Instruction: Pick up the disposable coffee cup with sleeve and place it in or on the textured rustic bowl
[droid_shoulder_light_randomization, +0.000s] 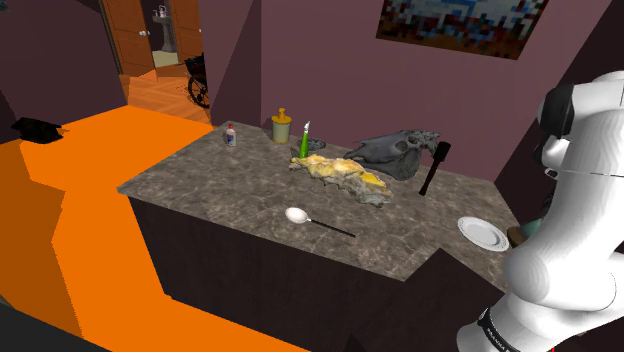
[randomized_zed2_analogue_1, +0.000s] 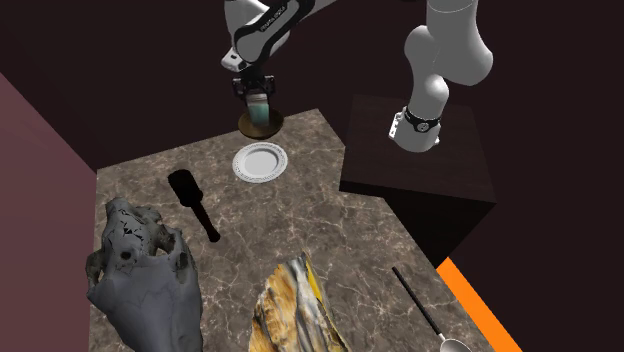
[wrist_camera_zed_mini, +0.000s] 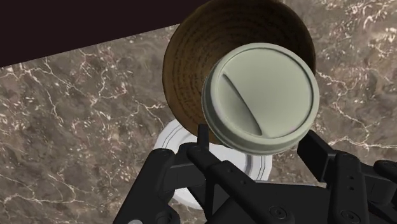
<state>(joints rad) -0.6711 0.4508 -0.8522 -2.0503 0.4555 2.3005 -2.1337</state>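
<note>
The coffee cup (wrist_camera_zed_mini: 261, 95) has a pale grey-green lid and hangs between my gripper's (wrist_camera_zed_mini: 257, 143) black fingers, which are shut on it. Right beneath the cup sits the brown ribbed bowl (wrist_camera_zed_mini: 184, 70), close to the counter's edge. In the second exterior view the gripper (randomized_zed2_analogue_1: 258, 100) holds the cup (randomized_zed2_analogue_1: 259, 110) upright just above the bowl (randomized_zed2_analogue_1: 244, 126), at the far end of the marble counter. In the shoulder view a sliver of the bowl (droid_shoulder_light_randomization: 520, 238) peeks out from behind the white arm.
A white plate (randomized_zed2_analogue_1: 260, 162) lies beside the bowl. Further along the counter are a black-handled tool (randomized_zed2_analogue_1: 192, 200), a grey skull-like piece (randomized_zed2_analogue_1: 140, 265), a yellow-grey lump (randomized_zed2_analogue_1: 295, 310) and a spoon (randomized_zed2_analogue_1: 425, 310). A green bottle (droid_shoulder_light_randomization: 304, 140), a yellow jar (droid_shoulder_light_randomization: 282, 126) and a small white bottle (droid_shoulder_light_randomization: 230, 135) stand at the far edge.
</note>
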